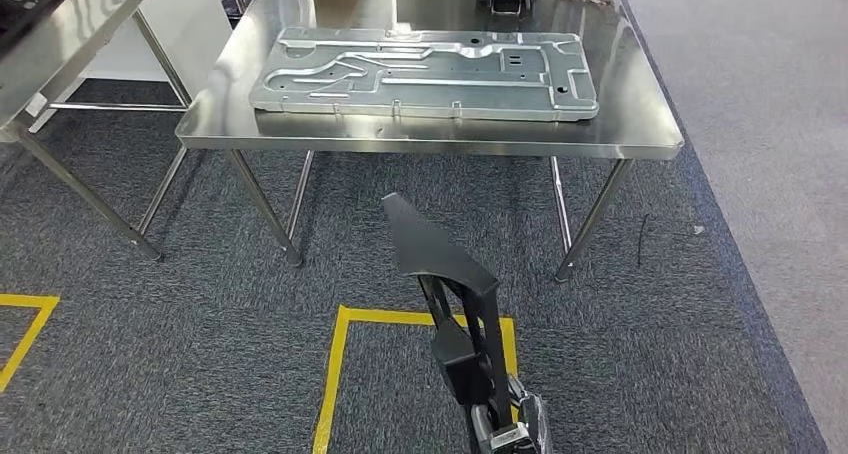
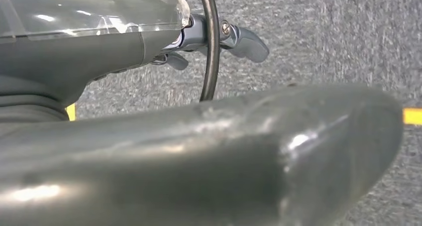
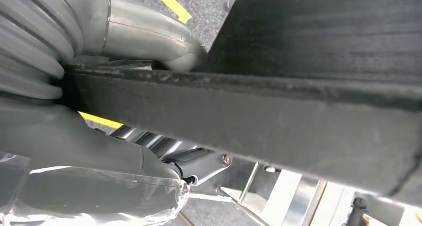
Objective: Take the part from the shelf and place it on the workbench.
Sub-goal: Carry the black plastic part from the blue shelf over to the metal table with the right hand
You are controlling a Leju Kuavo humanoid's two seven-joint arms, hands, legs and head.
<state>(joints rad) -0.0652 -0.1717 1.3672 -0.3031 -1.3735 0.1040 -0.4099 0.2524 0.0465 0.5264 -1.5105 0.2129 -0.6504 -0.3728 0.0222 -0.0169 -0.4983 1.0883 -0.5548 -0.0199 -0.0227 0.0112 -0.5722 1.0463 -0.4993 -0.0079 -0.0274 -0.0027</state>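
Clearly the right hand (image 3: 99,56) grips a black, flat, angular part (image 1: 440,259); left hand's (image 2: 149,42) state unclear.

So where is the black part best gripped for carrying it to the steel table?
By its narrow lower stem, from below, as the right hand grips the black part now. The slim stem likely fits inside the fingers, while the wide flat blade at the top stands upright and free, ready to be set on the steel table.

A black angled part (image 1: 440,254) rises from the right robot hand (image 1: 510,429) at the bottom edge, over grey carpet with yellow floor tape (image 1: 335,374). Ahead stands a steel surface (image 1: 640,114) carrying a large grey metal panel (image 1: 425,72).
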